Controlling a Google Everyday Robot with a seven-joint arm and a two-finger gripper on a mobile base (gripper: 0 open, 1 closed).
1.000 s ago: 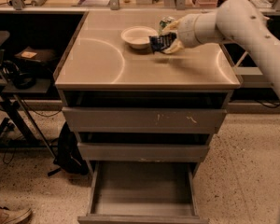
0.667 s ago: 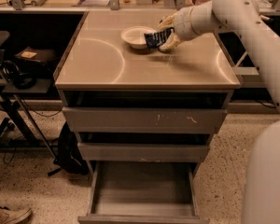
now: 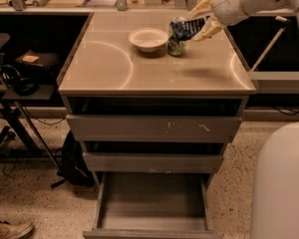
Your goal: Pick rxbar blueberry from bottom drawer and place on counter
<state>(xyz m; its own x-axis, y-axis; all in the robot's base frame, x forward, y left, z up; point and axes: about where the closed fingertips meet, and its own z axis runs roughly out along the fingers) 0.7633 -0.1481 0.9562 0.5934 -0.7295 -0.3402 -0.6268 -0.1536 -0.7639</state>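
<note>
My gripper [image 3: 197,25] is above the far right part of the counter [image 3: 139,66], shut on the rxbar blueberry [image 3: 188,29], a dark navy wrapper with pale print. It holds the bar in the air, just right of the green patterned can [image 3: 175,40] and partly in front of it. The bottom drawer [image 3: 152,203] is pulled open below, and its visible floor is bare. The white arm [image 3: 249,1] comes in from the upper right.
A white bowl [image 3: 148,38] sits on the counter left of the can. Two upper drawers [image 3: 152,127] are slightly open. A black stand with headphones [image 3: 17,81] is at left, and the robot's white body [image 3: 281,183] is at lower right.
The gripper with the bar has risen and moved right, off the counter surface beside the bowl. The green can behind it now shows.
</note>
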